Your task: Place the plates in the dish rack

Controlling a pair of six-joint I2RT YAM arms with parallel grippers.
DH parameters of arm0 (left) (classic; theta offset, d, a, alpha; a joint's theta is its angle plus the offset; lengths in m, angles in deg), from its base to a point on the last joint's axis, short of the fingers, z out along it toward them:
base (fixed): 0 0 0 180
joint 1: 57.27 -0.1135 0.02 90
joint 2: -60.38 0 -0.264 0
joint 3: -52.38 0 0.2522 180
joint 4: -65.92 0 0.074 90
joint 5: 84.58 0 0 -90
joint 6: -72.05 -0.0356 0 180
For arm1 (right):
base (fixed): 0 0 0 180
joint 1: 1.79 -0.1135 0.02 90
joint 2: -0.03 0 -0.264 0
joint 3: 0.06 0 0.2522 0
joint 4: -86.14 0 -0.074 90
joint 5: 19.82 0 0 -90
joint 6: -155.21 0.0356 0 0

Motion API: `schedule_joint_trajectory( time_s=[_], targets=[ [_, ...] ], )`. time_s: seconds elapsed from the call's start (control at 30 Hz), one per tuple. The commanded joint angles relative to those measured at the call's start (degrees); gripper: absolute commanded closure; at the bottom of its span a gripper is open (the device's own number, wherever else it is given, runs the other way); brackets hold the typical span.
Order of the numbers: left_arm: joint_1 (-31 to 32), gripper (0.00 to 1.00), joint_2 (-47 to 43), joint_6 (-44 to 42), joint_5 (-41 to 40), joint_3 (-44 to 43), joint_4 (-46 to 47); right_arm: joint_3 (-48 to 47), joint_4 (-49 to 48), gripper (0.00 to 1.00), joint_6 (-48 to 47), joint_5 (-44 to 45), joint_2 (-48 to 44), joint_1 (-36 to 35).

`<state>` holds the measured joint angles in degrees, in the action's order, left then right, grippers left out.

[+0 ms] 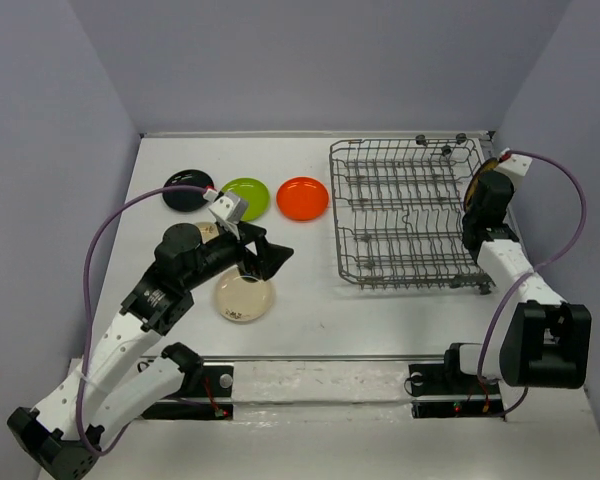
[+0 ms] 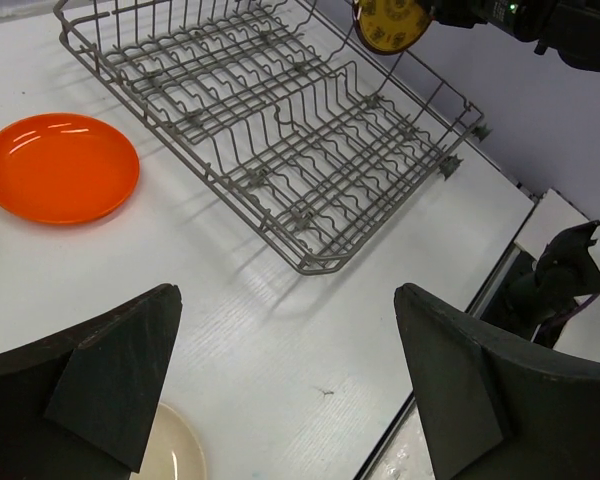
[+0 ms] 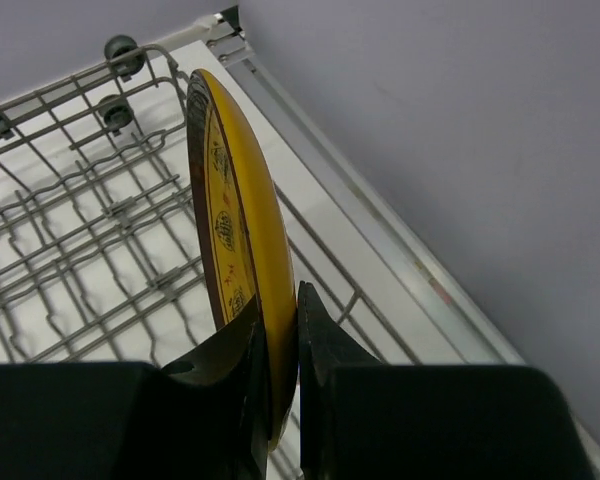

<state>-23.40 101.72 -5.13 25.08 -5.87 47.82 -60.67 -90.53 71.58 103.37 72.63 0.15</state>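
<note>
Edgewise — yellow plate [image 3: 242, 230], brown-rimmed, patterned — in right pincer [image 3: 280, 312]

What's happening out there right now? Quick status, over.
Left hand open, empty. Right hand shut on yellow-patterned plate, held on edge over dish rack, far right corner. Rack slots bare, nothing blocking.

White tabletop [image 1: 310, 300] | far left, in a row: black plate [image 1: 187, 190], lime green plate [image 1: 250, 196], orange plate [image 1: 303, 198] | nearer front: beige plate [image 1: 245, 298] | right side: grey wire dish rack [image 1: 405, 215]
</note>
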Motion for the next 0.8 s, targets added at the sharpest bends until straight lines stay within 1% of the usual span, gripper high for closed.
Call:
schedule_joint_trajectory(
  time_s=[0.0,0.07,0.2,0.33,0.47,0.63,0.77],
  targets=[
    [1.9,0.01,-2.05,-1.66,-2.43,-0.77,0.91,-1.66,-13.21,0.93,-8.12,-6.2,3.07,4.65],
    [2.86,0.01,-2.67,-1.74,-2.96,-0.69,0.82,-2.45,-12.33,0.93,-9.18,-9.97,4.04,5.18],
    [3.92,0.01,-3.2,-1.92,-3.58,-0.77,0.65,-4.74,-9.96,0.93,-13.74,-14.64,6.85,5.71],
    [4.8,0.01,-3.11,-2.01,-3.67,-0.77,0.65,-8.6,-3.99,0.93,-18.31,-19.55,10.89,6.23],
    [5.07,0.01,-2.76,-2.01,-3.66,-0.77,0.65,-9.31,-1.79,0.93,-18.5,-22.9,11.6,6.24],
    [5.07,0.01,-2.41,-2.01,-3.66,-0.77,0.56,-8.96,-0.9,0.93,-18.68,-19.22,12.83,6.24],
    [5.07,0.01,-2.32,-1.83,-4.01,-0.77,0.56,-8.35,-0.99,0.93,-18.5,-19.48,13.27,6.24]
  ],
)
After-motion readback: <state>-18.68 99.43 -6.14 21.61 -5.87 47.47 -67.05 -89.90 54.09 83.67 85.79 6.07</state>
